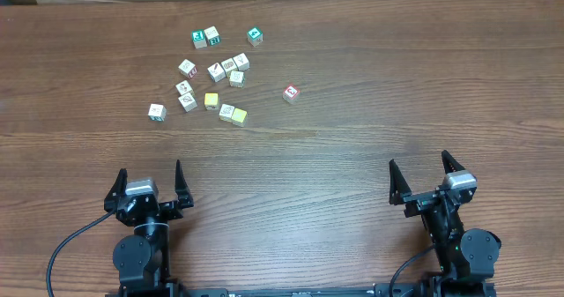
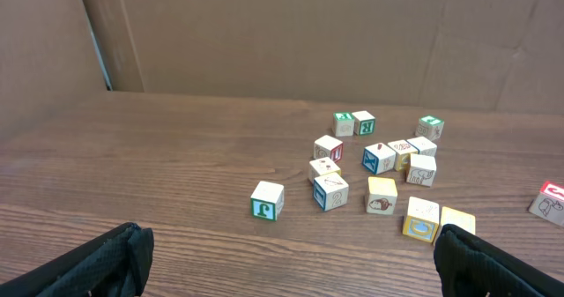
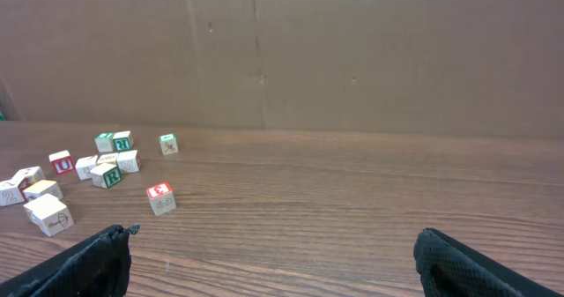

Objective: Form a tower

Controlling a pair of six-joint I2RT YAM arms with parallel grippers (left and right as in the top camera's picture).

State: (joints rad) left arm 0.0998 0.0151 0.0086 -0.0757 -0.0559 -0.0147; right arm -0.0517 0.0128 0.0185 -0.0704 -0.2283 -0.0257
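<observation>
Scattered cubes crowd far left, red cube apart, table bare before right hand

So the blocks are all just loose right now: roughly fifteen small wooden picture cubes scattered over the far, left-of-centre part of the brown surface, every one sitting flat on the wood in a single layer. Most have white or pale faces with little drawings or letters. A green-lettered pair sits touching at the back, with a teal-topped cube a bit to its right. The main bunch is nearer, including a yellow-topped cube and a second yellow cube touching a white neighbour. The red-marked cube sits alone off to the right, and a green-letter loner sits off to the left.
</observation>
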